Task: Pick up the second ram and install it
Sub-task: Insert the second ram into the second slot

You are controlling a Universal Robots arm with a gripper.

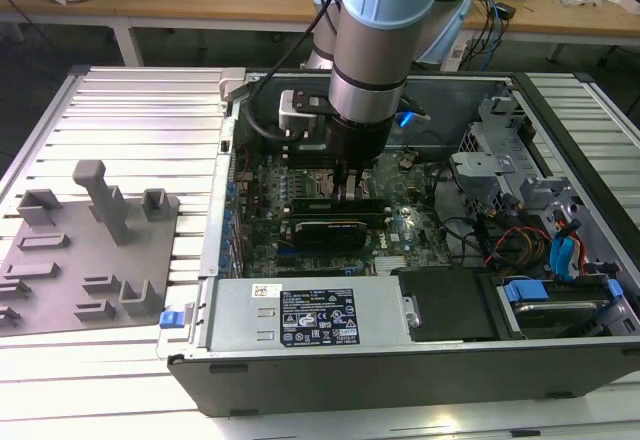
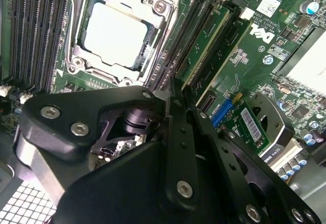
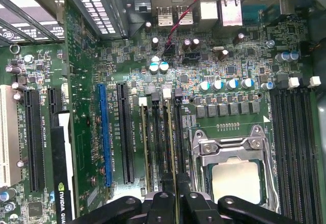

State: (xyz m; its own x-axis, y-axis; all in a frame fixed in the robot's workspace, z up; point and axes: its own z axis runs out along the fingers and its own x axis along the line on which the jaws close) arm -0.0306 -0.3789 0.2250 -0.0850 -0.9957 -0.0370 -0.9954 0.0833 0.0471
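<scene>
My gripper [image 1: 347,192] reaches down into the open computer case, over the motherboard [image 1: 400,230]. In both wrist views the second ram [image 3: 171,142] [image 2: 204,43], a thin green stick, stands on edge in the second slot from the CPU socket [image 3: 232,168] [image 2: 114,35]. The black gripper [image 3: 176,199] [image 2: 172,92] is shut on about the middle of this stick, one finger on each side. Another green stick [image 3: 144,142] [image 2: 224,51] sits in a slot a little farther from the socket.
A graphics card [image 1: 325,230] lies just in front of the gripper and a power supply [image 1: 300,315] at the case front. Drive bays and cables [image 1: 540,220] crowd the exterior view's right. A grey fixture tray [image 1: 90,230] sits outside the case on the left.
</scene>
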